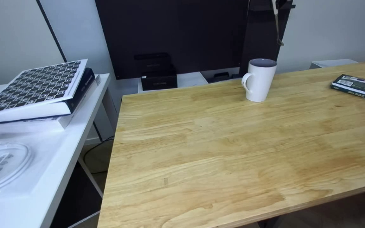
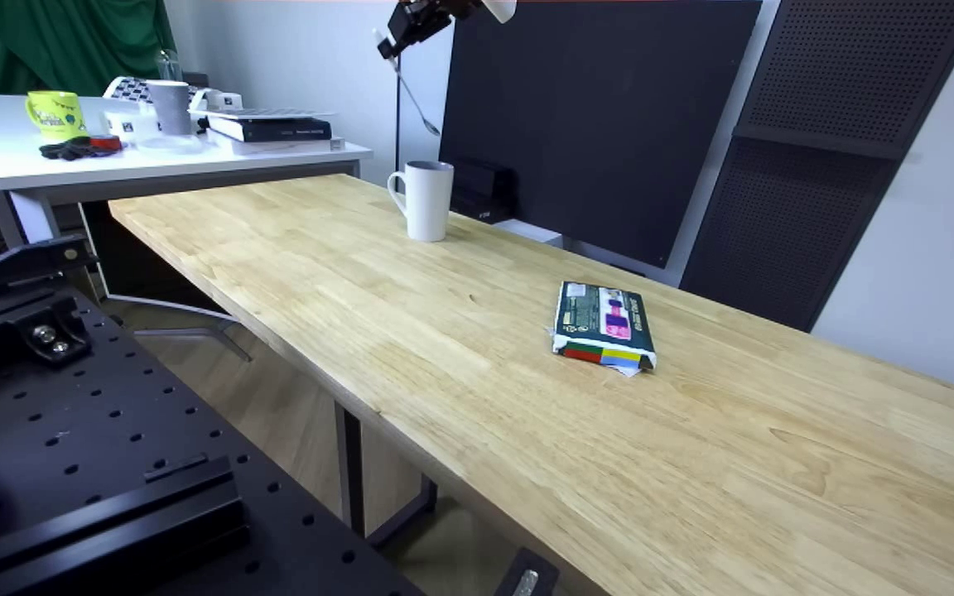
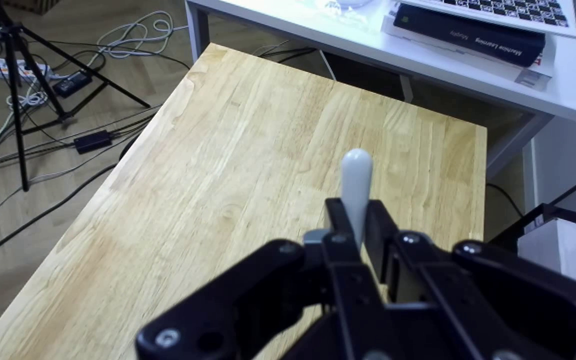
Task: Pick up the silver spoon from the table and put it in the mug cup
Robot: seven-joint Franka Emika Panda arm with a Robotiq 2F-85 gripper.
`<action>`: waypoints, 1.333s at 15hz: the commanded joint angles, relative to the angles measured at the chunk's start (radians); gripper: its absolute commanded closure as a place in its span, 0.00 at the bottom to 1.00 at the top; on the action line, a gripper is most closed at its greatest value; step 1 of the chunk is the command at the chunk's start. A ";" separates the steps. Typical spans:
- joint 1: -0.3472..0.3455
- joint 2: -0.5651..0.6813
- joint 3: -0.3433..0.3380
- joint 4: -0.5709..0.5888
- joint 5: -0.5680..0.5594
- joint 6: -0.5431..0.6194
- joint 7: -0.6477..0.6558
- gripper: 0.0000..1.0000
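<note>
The white mug cup stands upright on the wooden table (image 1: 201, 152), near its far edge in an exterior view (image 1: 260, 82); it also shows in an exterior view (image 2: 428, 203). My gripper (image 2: 391, 50) is up in the air above the mug's level, shut on the silver spoon (image 2: 415, 99). The spoon hangs tilted, bowl down; in an exterior view (image 1: 277, 30) the bowl is above and right of the mug's rim, apart from it. In the wrist view the pale handle end (image 3: 357, 175) sticks up between the fingertips (image 3: 354, 212). The mug is hidden there.
A dark green flat pack (image 2: 604, 323) lies on the table, away from the mug. A white side desk (image 2: 137, 170) with books (image 1: 40, 91), a yellow mug (image 2: 56, 114) and a grey cup (image 2: 171, 108) stands beside the table. A black panel (image 1: 176, 38) stands behind.
</note>
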 commanded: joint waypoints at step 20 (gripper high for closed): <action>-0.009 0.023 -0.004 0.045 0.042 -0.045 0.002 0.97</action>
